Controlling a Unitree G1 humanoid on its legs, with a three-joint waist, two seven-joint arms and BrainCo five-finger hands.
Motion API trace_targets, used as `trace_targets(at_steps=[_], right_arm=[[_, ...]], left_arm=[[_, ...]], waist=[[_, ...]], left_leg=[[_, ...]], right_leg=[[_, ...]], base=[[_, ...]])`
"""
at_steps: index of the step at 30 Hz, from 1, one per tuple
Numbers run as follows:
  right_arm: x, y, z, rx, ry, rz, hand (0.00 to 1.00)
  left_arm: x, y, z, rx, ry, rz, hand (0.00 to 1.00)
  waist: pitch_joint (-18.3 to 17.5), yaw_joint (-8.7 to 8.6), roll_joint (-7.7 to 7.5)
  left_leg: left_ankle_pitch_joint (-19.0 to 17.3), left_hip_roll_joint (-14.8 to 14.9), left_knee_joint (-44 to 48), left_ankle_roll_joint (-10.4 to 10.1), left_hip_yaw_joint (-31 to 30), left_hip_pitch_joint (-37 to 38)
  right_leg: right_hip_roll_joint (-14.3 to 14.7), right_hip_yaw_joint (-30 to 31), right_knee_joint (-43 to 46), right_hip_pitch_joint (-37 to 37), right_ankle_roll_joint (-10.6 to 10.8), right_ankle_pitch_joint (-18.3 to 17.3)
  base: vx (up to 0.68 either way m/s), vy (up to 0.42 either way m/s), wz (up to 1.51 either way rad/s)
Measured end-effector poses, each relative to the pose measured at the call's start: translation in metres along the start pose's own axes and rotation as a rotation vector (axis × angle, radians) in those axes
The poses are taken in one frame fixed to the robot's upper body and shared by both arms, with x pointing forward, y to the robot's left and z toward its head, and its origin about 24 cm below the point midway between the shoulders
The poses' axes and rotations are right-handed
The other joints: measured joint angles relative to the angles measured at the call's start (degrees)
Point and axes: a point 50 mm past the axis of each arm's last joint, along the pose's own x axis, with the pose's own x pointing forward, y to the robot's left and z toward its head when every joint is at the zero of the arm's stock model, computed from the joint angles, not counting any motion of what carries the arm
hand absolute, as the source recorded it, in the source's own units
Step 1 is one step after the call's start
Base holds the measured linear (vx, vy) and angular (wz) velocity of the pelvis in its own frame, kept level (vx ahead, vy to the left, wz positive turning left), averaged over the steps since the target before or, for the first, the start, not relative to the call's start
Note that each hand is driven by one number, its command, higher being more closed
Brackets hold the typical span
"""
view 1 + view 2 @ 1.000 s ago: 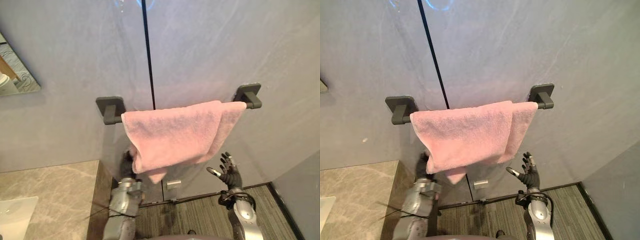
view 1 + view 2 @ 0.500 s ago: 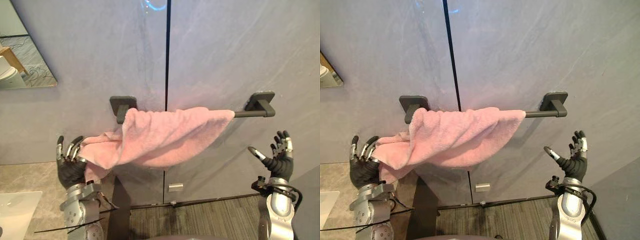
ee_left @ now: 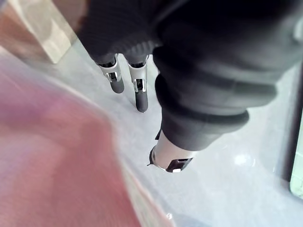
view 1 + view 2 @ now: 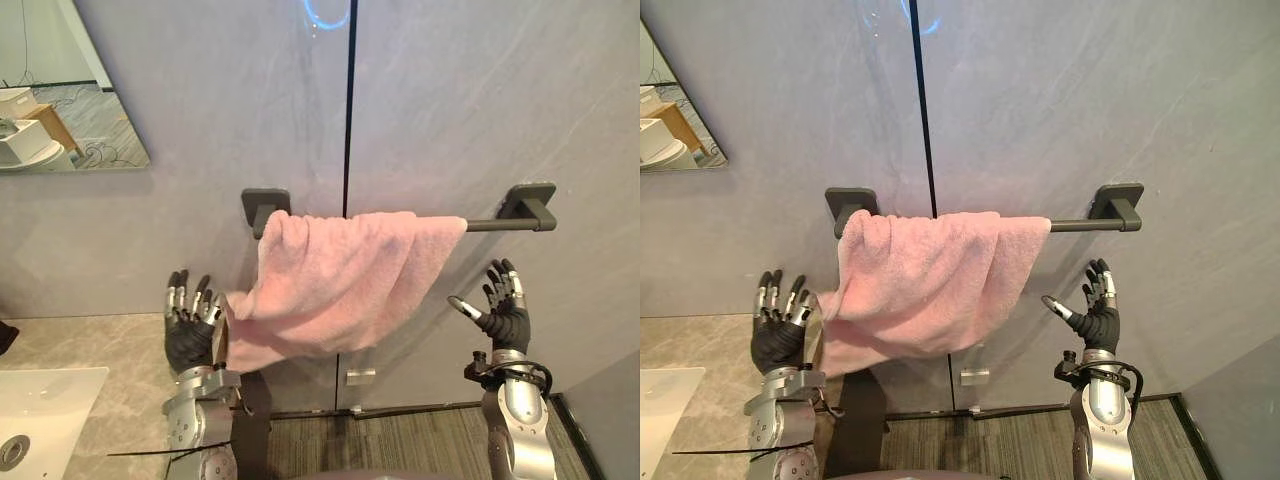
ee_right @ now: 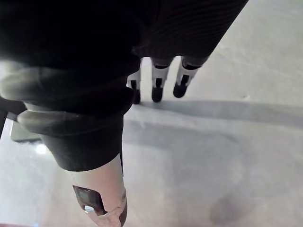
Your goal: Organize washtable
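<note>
Pink towel point(image 4: 340, 285) drapes the rail point(image 4: 495, 225); left hand point(image 4: 188, 340), perhaps touching it, and right hand point(image 4: 505, 322): fingers released.

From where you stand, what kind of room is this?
Probably a bathroom: a pink terry towel hangs on a dark wall-mounted rail, beside a white washbasin in a beige stone counter, under a wall mirror.

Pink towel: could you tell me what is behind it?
The dark bar passes under its fold and the grey wall's black seam runs behind it; the towel hides their covered stretches.
</note>
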Motion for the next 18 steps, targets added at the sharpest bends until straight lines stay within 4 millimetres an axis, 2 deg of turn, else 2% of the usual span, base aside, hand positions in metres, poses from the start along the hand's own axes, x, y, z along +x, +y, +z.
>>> trace_targets(at_steps=[3,8,11,18], right_arm=[[-0.001,0.008,-0.007,0.0,0.032,0.075,0.0],[-0.005,0.029,-0.018,0.033,0.082,0.197,0.0],[-0.006,0.033,-0.02,0.037,0.092,0.214,0.0],[-0.008,0.032,-0.027,0.009,0.122,0.207,0.0]], left_arm=[[-0.003,-0.005,-0.015,0.004,0.08,-0.057,0.0],[-0.014,-0.035,-0.05,-0.007,0.296,-0.253,0.0],[-0.016,-0.042,-0.053,-0.026,0.308,-0.276,0.0],[-0.009,-0.044,-0.055,-0.002,0.312,-0.302,0.0]], waist=[[0.0,-0.04,-0.05],[0.1,-0.65,-0.18],[0.1,-1.44,-0.3],[0.5,-1.81,-0.91]], left_leg=[[0.0,-0.4,-0.1,0.0,0.2,0.1],[0.0,-0.6,-0.5,0.0,0.5,0.2],[0.1,-0.6,-0.4,0.2,0.7,0.3],[0.1,-0.4,-0.3,0.5,0.9,0.3]], right_leg=[[-0.4,0.1,0.1,0.0,0.2,0.0],[-0.5,0.6,0.0,-0.3,0.4,-0.2],[-0.4,0.9,0.0,-0.3,0.5,0.2],[-0.2,1.2,-0.3,-0.2,0.5,0.2]], base=[[-0.07,0.018,-0.02],[-0.03,0.009,-0.06],[0.04,0.006,-0.06],[0.02,-0.004,-0.02]])
